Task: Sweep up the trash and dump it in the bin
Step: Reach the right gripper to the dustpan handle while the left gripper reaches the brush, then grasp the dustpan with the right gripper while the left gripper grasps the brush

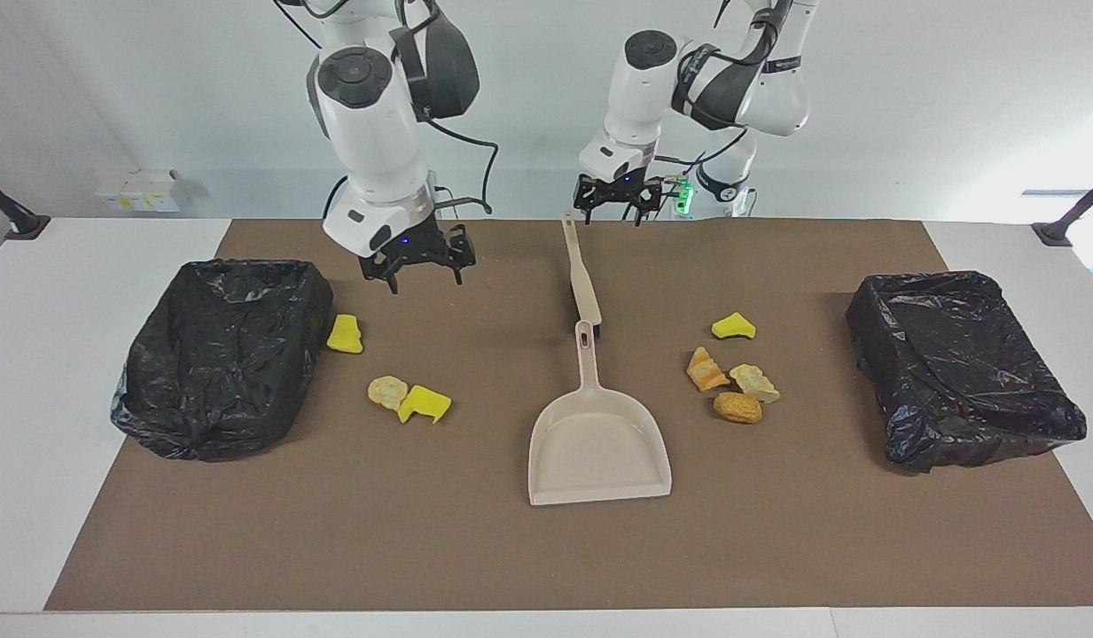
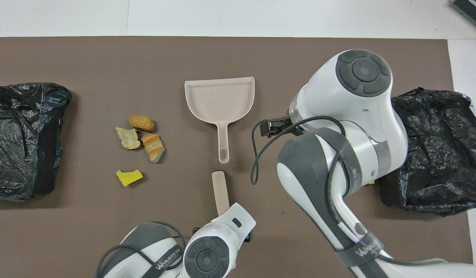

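Observation:
Seven trash scraps lie on the brown mat. A yellow chunk [image 1: 345, 334], a beige lump [image 1: 387, 391] and a second yellow chunk [image 1: 425, 403] lie toward the right arm's end. A yellow scrap [image 1: 733, 327], an orange bread lump [image 1: 706, 369], a pale lump [image 1: 754, 382] and a brown lump [image 1: 737, 407] lie toward the left arm's end. The beige dustpan [image 1: 599, 447] and brush [image 1: 581, 275] lie in the middle. My left gripper [image 1: 619, 211] is open over the brush handle's end. My right gripper [image 1: 415, 270] is open and empty over the mat, between the brush and the bin at its end.
Two bins lined with black bags stand on the mat, one at the right arm's end [image 1: 218, 354], one at the left arm's end [image 1: 963, 363]. In the overhead view the right arm [image 2: 349, 116] covers the scraps at its end.

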You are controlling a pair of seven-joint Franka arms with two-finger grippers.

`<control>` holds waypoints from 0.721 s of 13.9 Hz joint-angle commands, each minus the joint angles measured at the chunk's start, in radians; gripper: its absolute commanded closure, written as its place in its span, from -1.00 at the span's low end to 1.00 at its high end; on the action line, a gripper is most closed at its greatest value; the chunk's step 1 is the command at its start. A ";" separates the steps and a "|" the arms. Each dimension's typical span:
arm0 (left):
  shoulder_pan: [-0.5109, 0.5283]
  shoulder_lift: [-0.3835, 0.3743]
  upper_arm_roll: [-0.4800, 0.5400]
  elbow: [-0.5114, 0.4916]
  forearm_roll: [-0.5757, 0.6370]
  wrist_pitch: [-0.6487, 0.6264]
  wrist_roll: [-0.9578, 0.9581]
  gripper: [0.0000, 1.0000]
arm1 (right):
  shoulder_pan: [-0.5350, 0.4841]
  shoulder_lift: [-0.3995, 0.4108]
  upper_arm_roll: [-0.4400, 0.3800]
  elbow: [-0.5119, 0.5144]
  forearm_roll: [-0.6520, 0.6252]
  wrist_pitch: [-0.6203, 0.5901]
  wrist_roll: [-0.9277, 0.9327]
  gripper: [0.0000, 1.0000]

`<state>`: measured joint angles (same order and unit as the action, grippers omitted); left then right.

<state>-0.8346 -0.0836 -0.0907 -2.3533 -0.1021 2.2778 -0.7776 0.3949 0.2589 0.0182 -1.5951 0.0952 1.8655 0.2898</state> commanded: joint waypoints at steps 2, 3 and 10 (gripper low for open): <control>-0.024 -0.007 0.019 -0.038 -0.008 0.029 -0.009 -1.00 | 0.048 0.115 -0.003 0.024 0.055 0.107 0.055 -1.00; -0.043 -0.008 0.017 -0.044 -0.008 0.028 -0.017 -1.00 | 0.056 0.144 -0.003 0.046 0.057 0.133 0.060 -1.00; -0.078 -0.018 0.017 -0.064 -0.057 -0.001 -0.029 1.00 | 0.165 0.318 -0.003 0.159 0.046 0.267 0.236 -0.94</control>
<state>-0.8858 -0.0686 -0.0909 -2.3888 -0.1383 2.2824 -0.7931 0.5641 0.5573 0.0179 -1.4745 0.1327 2.1302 0.5083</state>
